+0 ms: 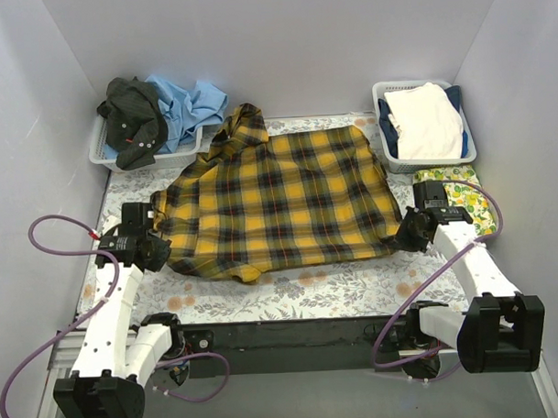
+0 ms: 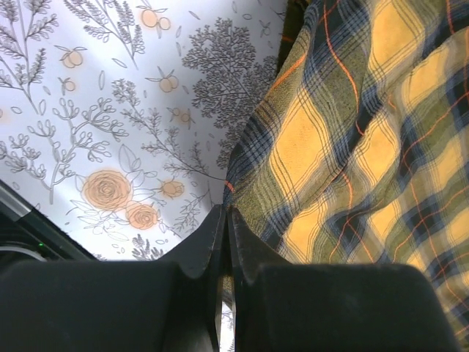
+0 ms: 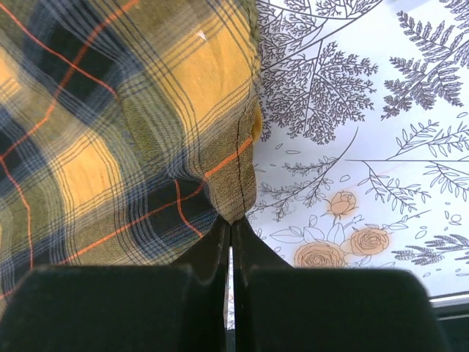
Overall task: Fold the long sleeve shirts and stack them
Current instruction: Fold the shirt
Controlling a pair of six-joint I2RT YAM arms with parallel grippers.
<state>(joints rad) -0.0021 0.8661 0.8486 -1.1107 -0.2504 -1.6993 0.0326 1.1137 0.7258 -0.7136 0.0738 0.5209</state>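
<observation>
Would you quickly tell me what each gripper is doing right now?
Left gripper: closed, pinching the edge of the plaid shirt.
Right gripper: closed, pinching a corner of the same shirt.

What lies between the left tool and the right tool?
The yellow-and-black plaid shirt spans the whole stretch, spread on the floral table cover, with the left tool and right tool each shut on an edge; the top view shows it.

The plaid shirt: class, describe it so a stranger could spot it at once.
On the floral table cover, the plaid shirt lies spread, pinched by the left gripper and right gripper. Unlike the dark and blue shirts in the basket, it is yellow-and-black check with red lines.
</observation>
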